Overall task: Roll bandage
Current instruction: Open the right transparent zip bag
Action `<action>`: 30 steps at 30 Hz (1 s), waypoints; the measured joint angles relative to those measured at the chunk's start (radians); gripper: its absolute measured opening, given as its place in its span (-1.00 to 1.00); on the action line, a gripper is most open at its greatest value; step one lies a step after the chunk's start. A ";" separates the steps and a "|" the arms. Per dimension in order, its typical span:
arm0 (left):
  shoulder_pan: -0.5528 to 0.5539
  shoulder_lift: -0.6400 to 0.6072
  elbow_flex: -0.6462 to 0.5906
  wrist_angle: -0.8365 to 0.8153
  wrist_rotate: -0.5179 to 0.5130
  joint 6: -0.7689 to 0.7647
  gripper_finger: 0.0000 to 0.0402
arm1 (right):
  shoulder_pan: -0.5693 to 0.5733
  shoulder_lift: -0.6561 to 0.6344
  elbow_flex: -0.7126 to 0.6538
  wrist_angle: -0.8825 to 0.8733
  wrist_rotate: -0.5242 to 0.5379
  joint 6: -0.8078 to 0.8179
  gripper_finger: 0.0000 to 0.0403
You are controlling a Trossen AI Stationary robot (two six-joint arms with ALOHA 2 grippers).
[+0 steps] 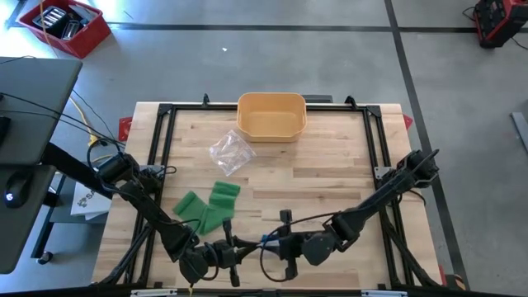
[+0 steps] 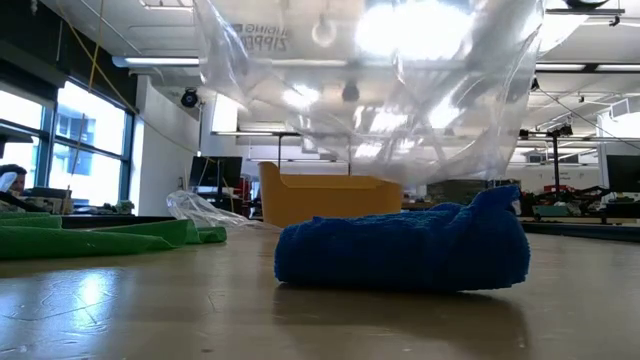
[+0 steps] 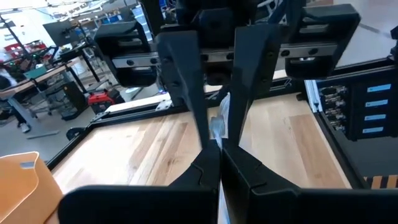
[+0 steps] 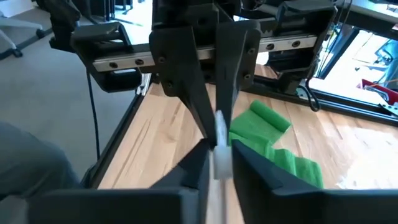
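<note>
Bandage (image 2: 402, 250), a blue roll, lies on the wooden desk (image 1: 330, 165) at its near edge, under a clear plastic bag (image 2: 370, 90) hanging above it in the low view. Both arms reach high over the desk to meet at that edge: the left claw (image 1: 233, 252) and the right claw (image 1: 285, 247) face each other, each clenched on an edge of the bag, its film pinched between the fingers (image 3: 214, 134) in the left wrist view and likewise in the right wrist view (image 4: 219, 134). Green bandage strips (image 1: 208, 206) lie just beyond the left claw, crumpled plastic (image 1: 231, 153) farther back, and a yellow tub (image 1: 271, 115) at the far edge. A red crate (image 1: 64, 25) sits on the grey floor.
</note>
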 joint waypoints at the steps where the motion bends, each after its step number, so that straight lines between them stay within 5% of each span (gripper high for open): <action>1: 0.000 0.000 0.000 -0.001 -0.001 0.000 -1.00 | 0.003 0.000 0.000 0.000 0.001 -0.001 -0.82; 4: 0.000 0.000 0.000 0.000 0.007 0.001 -1.00 | 0.012 0.000 0.000 0.000 0.015 -0.003 -0.95; 16: -0.027 0.000 0.002 0.002 0.002 0.029 -1.00 | 0.049 -0.015 0.000 -0.030 0.038 0.031 -0.91; 30: -0.083 -0.041 0.001 -0.056 -0.031 0.072 -1.00 | 0.107 -0.082 0.002 -0.321 0.065 0.272 -0.91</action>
